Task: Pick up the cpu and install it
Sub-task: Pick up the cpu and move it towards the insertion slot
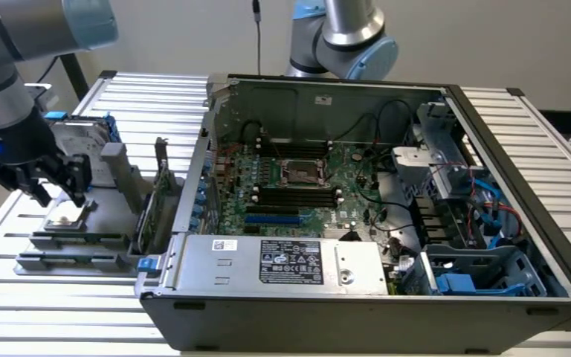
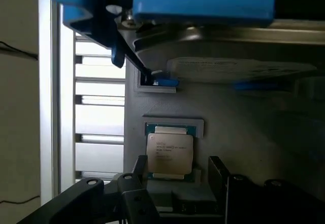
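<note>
- At the far left of the exterior view, the gripper (image 1: 59, 199) hangs low over a grey holder (image 1: 68, 245) on the slatted table (image 1: 27, 312). Its jaws are spread wide and grasp nothing.
- Directly beneath it, the cpu (image 1: 68, 219) lies flat in the holder, metal top upward.
- In the wrist view, the cpu (image 2: 170, 153) sits between the two dark fingers (image 2: 139, 169). Whether they touch its edges I cannot tell.
- Just right of the holder, a dark card (image 1: 157, 186) stands on edge.
- In the centre of the exterior view, the open computer case (image 1: 315, 93) shows its motherboard (image 1: 350, 216), with the square socket (image 1: 305, 172) well apart from the cpu.
- At lower centre, a silver power supply (image 1: 285, 260) lies along the case's near wall.
- At lower right, a drive cage (image 1: 469, 279) holds blue clips.
</note>
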Controlling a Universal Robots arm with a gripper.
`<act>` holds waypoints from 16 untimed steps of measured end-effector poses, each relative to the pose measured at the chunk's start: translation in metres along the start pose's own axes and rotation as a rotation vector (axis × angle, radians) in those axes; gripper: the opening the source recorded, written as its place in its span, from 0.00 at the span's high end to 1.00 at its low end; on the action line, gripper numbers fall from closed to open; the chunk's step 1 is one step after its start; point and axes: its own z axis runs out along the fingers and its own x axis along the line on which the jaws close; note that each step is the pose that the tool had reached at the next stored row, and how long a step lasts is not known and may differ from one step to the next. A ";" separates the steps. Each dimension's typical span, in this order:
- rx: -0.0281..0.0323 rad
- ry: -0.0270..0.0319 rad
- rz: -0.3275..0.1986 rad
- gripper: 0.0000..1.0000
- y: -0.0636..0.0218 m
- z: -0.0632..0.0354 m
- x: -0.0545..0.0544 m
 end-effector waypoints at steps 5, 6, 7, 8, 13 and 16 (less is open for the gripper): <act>-0.0032 0.0013 0.000 0.40 0.0000 0.0059 0.000; -0.0037 0.0013 0.000 0.40 0.0000 0.0074 0.000; -0.0038 0.0014 0.000 0.40 0.0000 0.0091 0.000; -0.0040 0.0013 0.000 0.40 0.0000 0.0107 0.000; -0.0042 0.0013 0.000 0.40 0.0001 0.0158 0.002; -0.0045 0.0012 0.001 0.40 0.0001 0.0173 0.002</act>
